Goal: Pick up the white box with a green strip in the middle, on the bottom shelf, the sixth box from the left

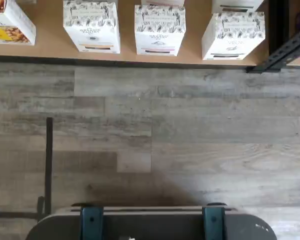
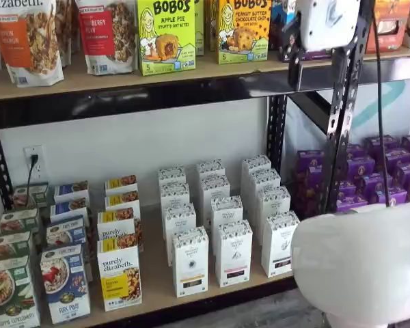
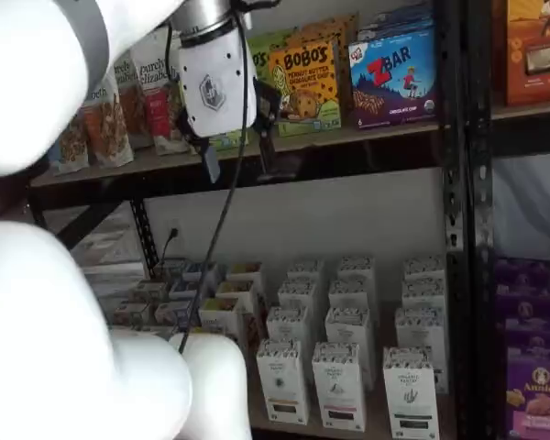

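Observation:
The white box [image 2: 280, 243] with a dark green band stands at the front of the rightmost column of white cartons on the bottom shelf [image 2: 156, 285]. It also shows in the other shelf view [image 3: 411, 392] and in the wrist view [image 1: 232, 35], at the shelf's [image 1: 194, 30] front edge. Two like cartons [image 2: 190, 261] [image 2: 234, 251] stand beside it. My gripper [image 3: 238, 163] hangs high up, level with the upper shelf and well above the cartons. A gap shows between its two black fingers, and it holds nothing. Its white body [image 2: 326, 22] shows in a shelf view.
A black perforated upright [image 2: 342, 123] stands right of the white box, with purple boxes [image 2: 386, 171] beyond it. Purely Elizabeth boxes [image 2: 119, 277] stand to the left. My white arm [image 2: 362, 266] fills the foreground. The wrist view shows grey floor [image 1: 150, 130] and the dark mount [image 1: 150, 224].

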Available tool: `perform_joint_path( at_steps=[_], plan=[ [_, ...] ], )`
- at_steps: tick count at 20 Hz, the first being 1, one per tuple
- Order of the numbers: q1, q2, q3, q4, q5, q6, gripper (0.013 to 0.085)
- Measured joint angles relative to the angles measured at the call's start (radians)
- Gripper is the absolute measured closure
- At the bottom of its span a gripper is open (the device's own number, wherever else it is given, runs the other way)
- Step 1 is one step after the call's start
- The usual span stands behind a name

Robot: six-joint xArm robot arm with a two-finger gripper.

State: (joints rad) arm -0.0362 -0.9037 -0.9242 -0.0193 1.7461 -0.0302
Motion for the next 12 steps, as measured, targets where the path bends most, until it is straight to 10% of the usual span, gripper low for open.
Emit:
perform_joint_path(
  at_steps=[12],
  plan=[
    [-0.03,0.006,0.292,0.012,-0.3,-0.024,0.013]
  ],
)
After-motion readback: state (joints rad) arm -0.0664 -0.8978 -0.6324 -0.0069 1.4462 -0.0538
